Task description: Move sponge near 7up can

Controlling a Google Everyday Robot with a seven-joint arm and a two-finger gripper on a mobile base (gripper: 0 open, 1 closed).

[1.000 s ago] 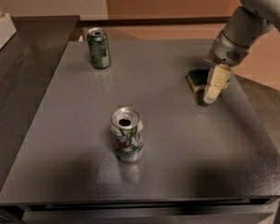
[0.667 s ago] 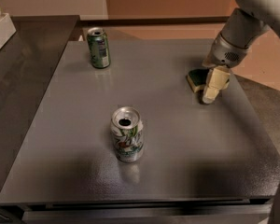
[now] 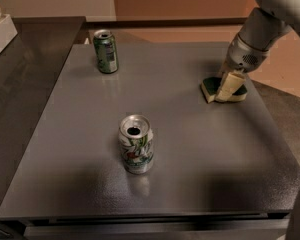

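The sponge (image 3: 209,88), dark green on top with a pale yellow base, lies on the grey table (image 3: 190,149) at its right side. My gripper (image 3: 229,87) is down on the sponge, covering its middle, with the arm reaching in from the upper right. The 7up can (image 3: 136,145), silvery-white with green streaks and a red mark, stands upright near the table's front middle, well apart from the sponge to its lower left.
A darker all-green can (image 3: 106,51) stands upright at the table's back left. A pale box edge (image 3: 0,34) sits on the dark counter at the far left. The table's right edge runs just past the sponge.
The arm has shifted only slightly over the sponge. The sponge has shifted slightly toward the front; both cans stay where they were.
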